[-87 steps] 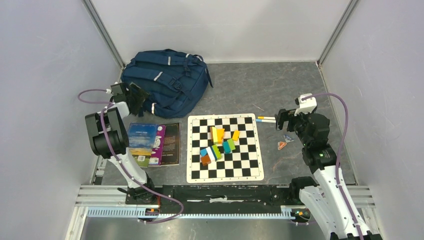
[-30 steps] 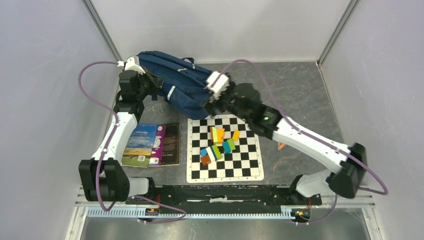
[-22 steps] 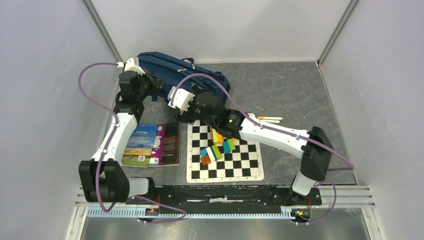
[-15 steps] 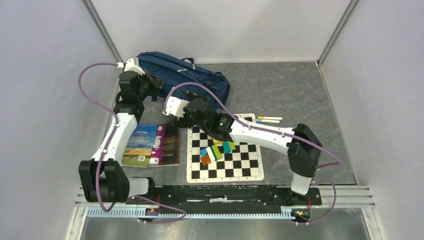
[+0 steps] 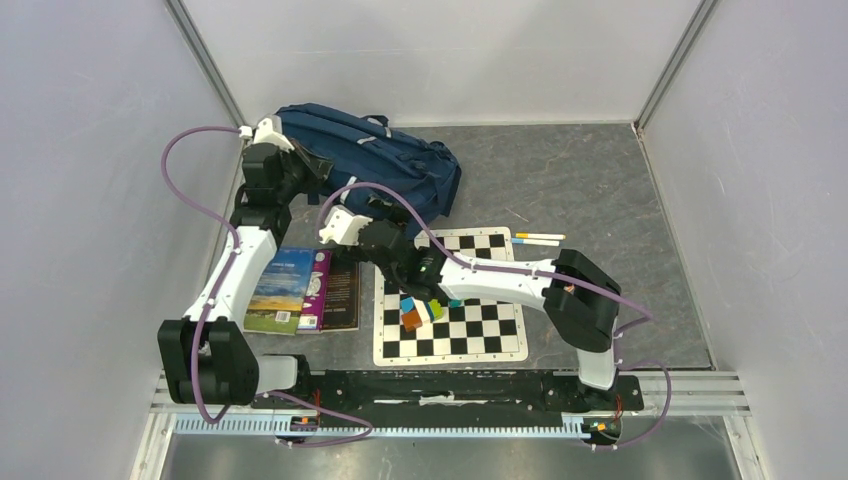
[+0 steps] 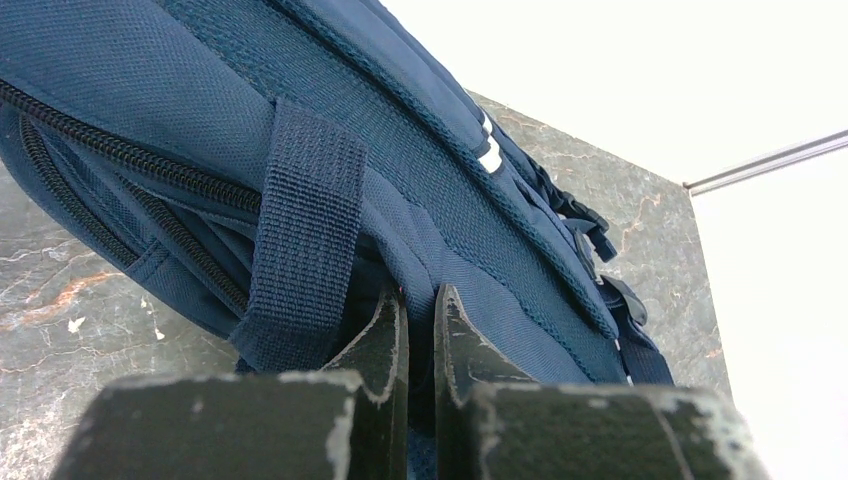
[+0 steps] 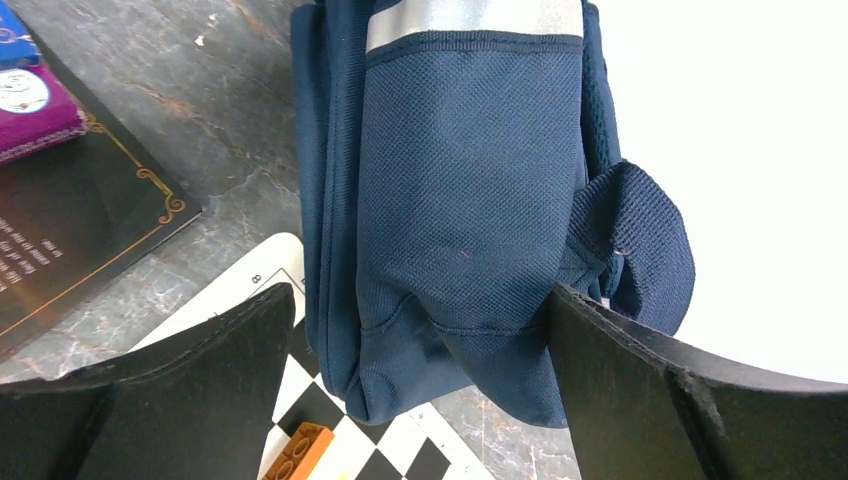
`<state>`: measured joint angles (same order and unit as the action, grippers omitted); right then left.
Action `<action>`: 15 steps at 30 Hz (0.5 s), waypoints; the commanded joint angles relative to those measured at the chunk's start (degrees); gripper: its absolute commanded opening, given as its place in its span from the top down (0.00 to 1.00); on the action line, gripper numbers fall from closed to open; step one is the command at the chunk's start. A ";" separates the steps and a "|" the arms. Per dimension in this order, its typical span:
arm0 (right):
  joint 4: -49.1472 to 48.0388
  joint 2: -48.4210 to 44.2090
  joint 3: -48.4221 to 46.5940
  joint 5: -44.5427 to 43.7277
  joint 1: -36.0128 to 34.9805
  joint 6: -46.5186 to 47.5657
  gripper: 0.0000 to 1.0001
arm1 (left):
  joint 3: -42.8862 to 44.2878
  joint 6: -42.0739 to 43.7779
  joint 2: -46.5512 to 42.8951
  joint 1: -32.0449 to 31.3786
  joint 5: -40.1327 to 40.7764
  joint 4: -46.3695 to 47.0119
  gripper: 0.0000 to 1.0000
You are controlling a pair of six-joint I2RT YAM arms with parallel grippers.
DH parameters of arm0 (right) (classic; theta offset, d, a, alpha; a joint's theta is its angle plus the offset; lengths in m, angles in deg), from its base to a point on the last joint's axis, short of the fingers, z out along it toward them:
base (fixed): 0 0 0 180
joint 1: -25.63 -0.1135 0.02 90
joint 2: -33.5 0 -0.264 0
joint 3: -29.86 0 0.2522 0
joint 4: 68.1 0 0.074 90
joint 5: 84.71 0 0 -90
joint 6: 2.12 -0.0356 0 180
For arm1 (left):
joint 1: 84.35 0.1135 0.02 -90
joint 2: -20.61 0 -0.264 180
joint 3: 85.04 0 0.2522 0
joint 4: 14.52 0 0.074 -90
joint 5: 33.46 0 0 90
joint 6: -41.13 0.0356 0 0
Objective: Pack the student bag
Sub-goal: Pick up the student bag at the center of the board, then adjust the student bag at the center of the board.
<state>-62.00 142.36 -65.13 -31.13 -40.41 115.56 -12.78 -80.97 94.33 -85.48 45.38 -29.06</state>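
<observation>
Beside books [image 5: 300, 288], right end effector [image 7: 420, 292] arrived (jaws wide).

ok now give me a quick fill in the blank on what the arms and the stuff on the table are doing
1. The left gripper is ____ on the student bag, pinching its fabric.
2. The right gripper is ____, and its wrist view shows the bag's end between its fingers.
3. The coloured blocks lie on the ____.
Missing words: shut; open; chessboard
</observation>
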 commanded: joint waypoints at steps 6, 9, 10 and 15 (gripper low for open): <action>-1.48 4.60 -0.10 -8.70 2.50 -0.10 0.10 | 1.62 -1.40 -4.73 -0.02 -3.25 9.43 0.98; -1.25 3.85 -0.80 -9.10 4.12 -0.28 0.47 | 1.38 -1.24 -5.08 -0.02 -4.16 10.18 0.98; -1.07 3.25 -1.11 -9.30 4.64 -0.03 0.60 | 1.19 -1.22 -5.27 -0.02 -4.90 10.88 0.98; 1.21 -3.28 -2.45 -8.98 6.59 0.16 1.00 | -0.07 -0.46 -6.03 -0.02 -10.19 16.15 0.98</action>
<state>-64.56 144.52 -65.30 -36.21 -37.61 116.61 -14.12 -81.39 94.24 -85.61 43.21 -27.27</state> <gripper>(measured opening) 0.105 0.079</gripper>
